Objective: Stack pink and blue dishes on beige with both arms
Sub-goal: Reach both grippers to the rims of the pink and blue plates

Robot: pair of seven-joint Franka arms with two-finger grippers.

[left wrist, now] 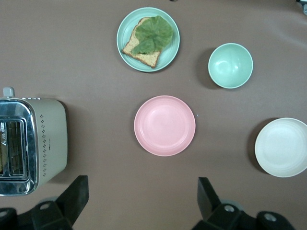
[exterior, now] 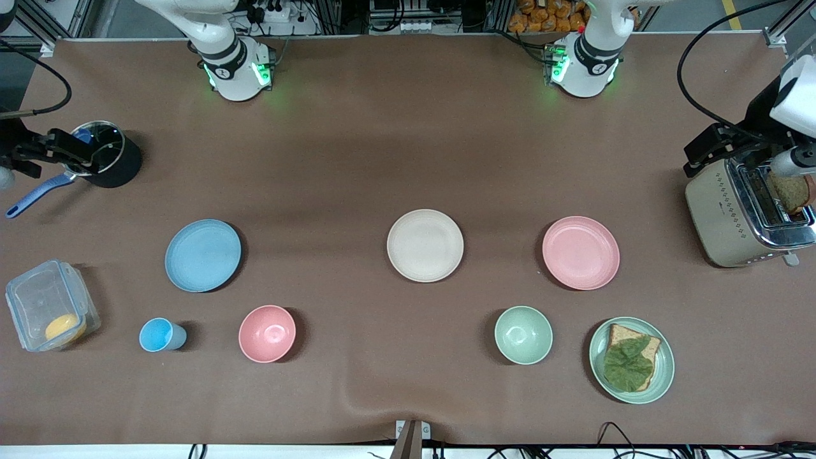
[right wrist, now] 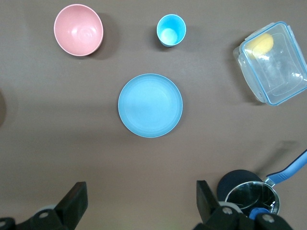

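Right, both my pincers are up in the air with jaws spread wide and nothing held: left pincer (left wrist: 141,203) hangs over the tabletop (exterior: 357,146) by the pink plate (exterior: 581,252) and toaster (exterior: 733,217), right pincer (right wrist: 139,203) over the bare cloth near the blue plate (exterior: 203,255) and the black pot (exterior: 105,156). Nothing is stacked yet: the beige plate (exterior: 425,245) sits mid-table, pink well apart toward my left arm's end, blue well apart toward my right arm's end.

My worry is the grip. These plates lie flat with shallow rims, so a pinch on the edge could slip, or tilt the plate and drop it on the way over. If both arms head for beige at once, I judge they could meet above it.

Nearer the front camera sit the pink bowl (exterior: 267,333) and light-blue cup (exterior: 160,335) close to blue, the green bowl (exterior: 523,335) and the green plate with bread and leaf (exterior: 631,359) close to pink. A clear box (exterior: 50,305) lies at the edge. The straight runs to beige look open
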